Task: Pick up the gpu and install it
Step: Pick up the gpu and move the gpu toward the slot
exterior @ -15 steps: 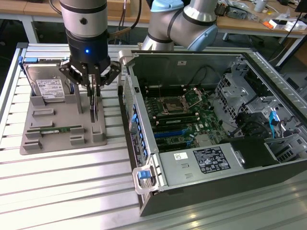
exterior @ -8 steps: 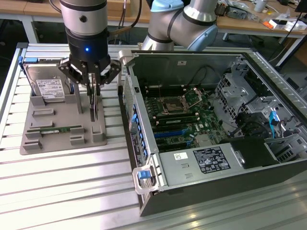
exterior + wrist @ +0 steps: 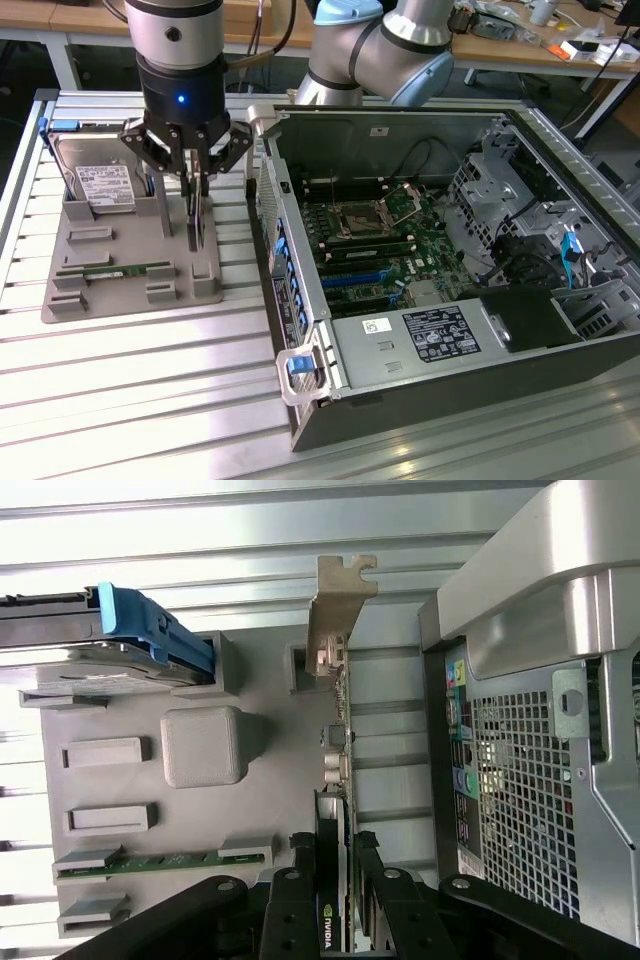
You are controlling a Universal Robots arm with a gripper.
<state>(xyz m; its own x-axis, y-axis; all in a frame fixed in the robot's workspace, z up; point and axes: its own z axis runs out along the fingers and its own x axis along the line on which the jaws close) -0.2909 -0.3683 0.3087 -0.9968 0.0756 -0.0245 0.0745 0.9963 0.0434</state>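
Observation:
The gpu [image 3: 197, 232] hangs on edge above the grey holder tray [image 3: 120, 300] at the exterior view's left. It is a thin dark card [image 3: 338, 770] with a silvery bracket [image 3: 335, 610] at its far end. My gripper [image 3: 197, 190] has come down over the card's top edge. In the wrist view my gripper [image 3: 335, 880] has a black finger [image 3: 300, 890] pressed against each face of the card, shut on it. The card has been lifted out of the holder. The open computer case [image 3: 420, 230] lies beside the tray, its motherboard slots [image 3: 365, 275] exposed.
On the same tray a silver hard drive [image 3: 95, 175] with a white label stands at the back, and a green memory stick [image 3: 115, 270] lies at the front. The case's perforated rear wall [image 3: 530, 780] is close beside the card. Everything rests on a ribbed aluminium table [image 3: 150, 400].

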